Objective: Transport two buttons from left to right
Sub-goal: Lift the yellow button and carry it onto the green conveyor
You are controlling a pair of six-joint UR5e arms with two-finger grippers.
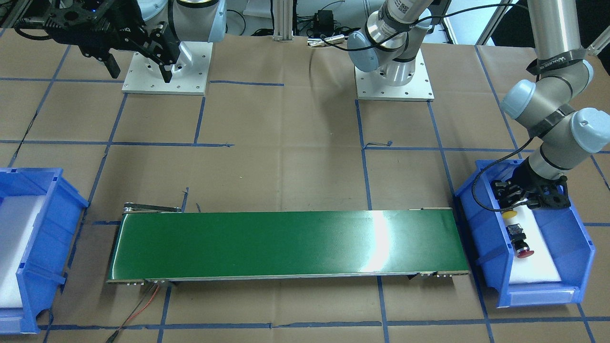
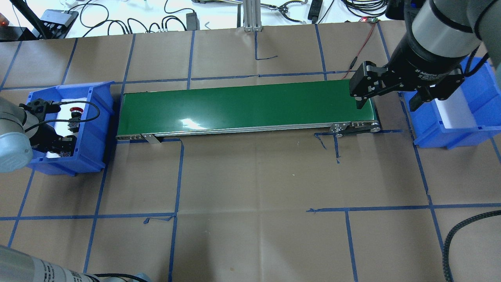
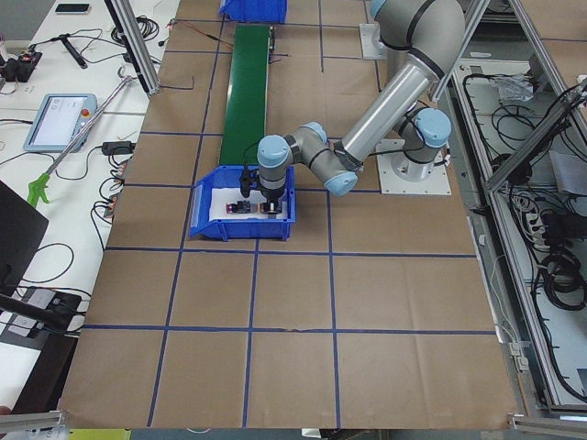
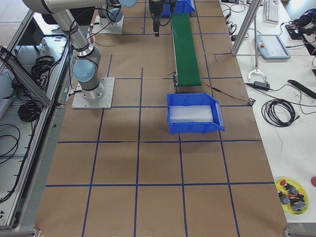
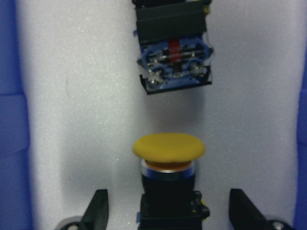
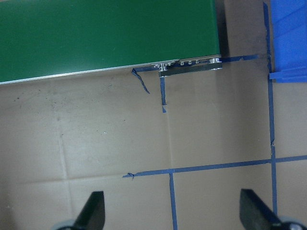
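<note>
Yellow domed button [image 5: 169, 149] on white foam [image 5: 72, 120] | left gripper [image 5: 169, 208] apart astride it | right gripper [image 6: 170, 211] apart

tabletop [image 1: 286, 166]: brown paper, blue tape grid | green conveyor belt [image 1: 286, 245]: lengthwise between two blue bins | left bin [image 1: 579, 243], right bin [image 1: 52, 224]: white foam floors | yellow dish [image 4: 291, 190]: small parts, white bench past right end

Silver arms [image 1: 548, 28] bear pale-blue joint caps [image 1: 591, 128] and black cables [image 2: 445, 254].
</note>
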